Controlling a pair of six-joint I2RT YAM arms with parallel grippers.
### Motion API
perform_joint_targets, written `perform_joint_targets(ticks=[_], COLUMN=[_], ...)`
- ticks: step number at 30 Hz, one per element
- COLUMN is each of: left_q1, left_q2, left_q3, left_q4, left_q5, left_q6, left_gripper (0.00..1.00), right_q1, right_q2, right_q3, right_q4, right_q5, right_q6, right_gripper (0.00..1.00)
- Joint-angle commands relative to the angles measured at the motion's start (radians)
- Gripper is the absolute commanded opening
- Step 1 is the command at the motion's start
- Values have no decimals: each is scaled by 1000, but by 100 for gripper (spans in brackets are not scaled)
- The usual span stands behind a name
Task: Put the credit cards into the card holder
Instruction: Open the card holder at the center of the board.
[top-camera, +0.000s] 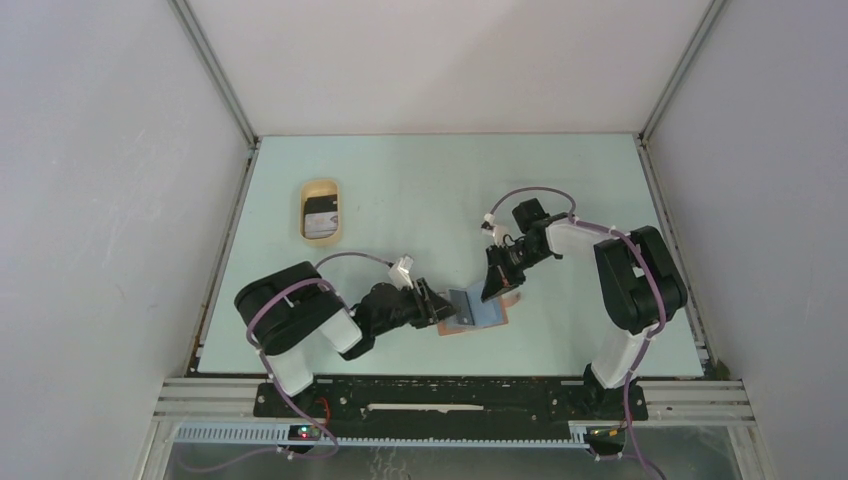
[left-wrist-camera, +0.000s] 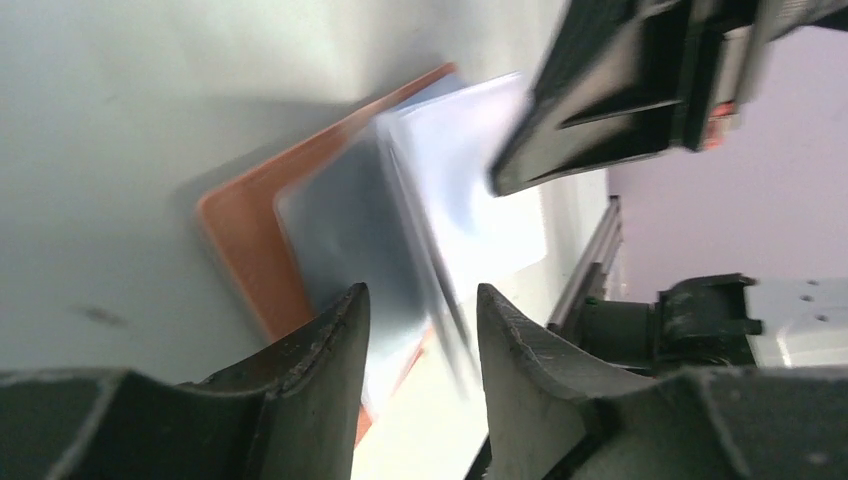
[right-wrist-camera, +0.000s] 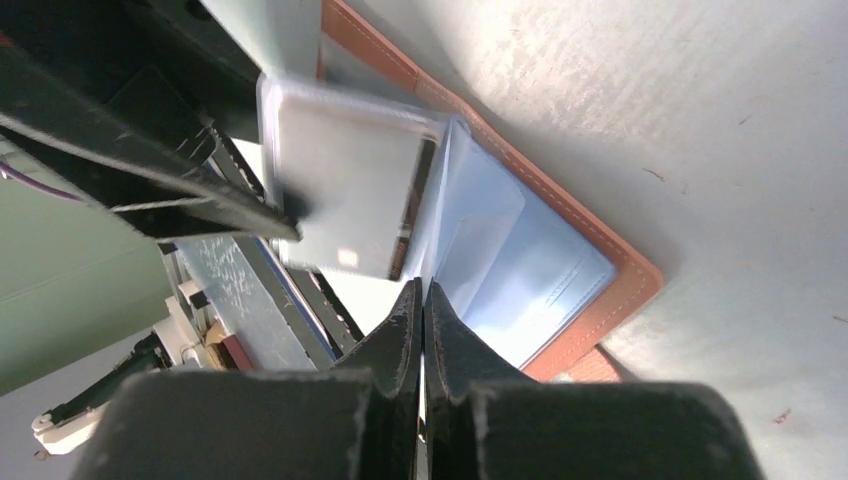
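Observation:
The reddish-brown card holder (top-camera: 488, 318) lies open on the table between my two grippers, light blue pockets up (right-wrist-camera: 540, 260). One pale leaf (left-wrist-camera: 450, 170) of it stands upright. My left gripper (top-camera: 437, 303) is open around that leaf, whose thin edge runs between its fingers (left-wrist-camera: 420, 300) with a gap on each side. My right gripper (top-camera: 492, 292) is shut, its tips (right-wrist-camera: 422, 290) right at the lower edge of a blue inner leaf; whether they pinch it does not show. Credit cards (top-camera: 322, 215), dark and pale, lie in the tan oval tray (top-camera: 303, 205) at the back left.
The tray stands just behind the left arm, near the left wall. White walls close in the pale green table (top-camera: 420, 190) on three sides. The arms' bases and a metal rail (top-camera: 450, 395) run along the near edge.

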Motion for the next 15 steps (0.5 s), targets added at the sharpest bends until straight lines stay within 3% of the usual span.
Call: perform_joint_targets(ticks=[1,8,15], left_q1=[8,8,6], left_q2=[-20,-109,-213], left_q3=[-15,-9,0], left_q4=[-164,-331,-469], left_q5=[-48,-116,-166], left_q6=[10,46,107], left_gripper=[49,50,50], right_q1=[-13,-24,-25], right_q2=[-47,-40,-59], right_q3=[30,31,30], right_q4=[4,2,0], right_q5=[13,16,37], right_q6=[-17,-21,-35], right_gripper=[2,7,28])
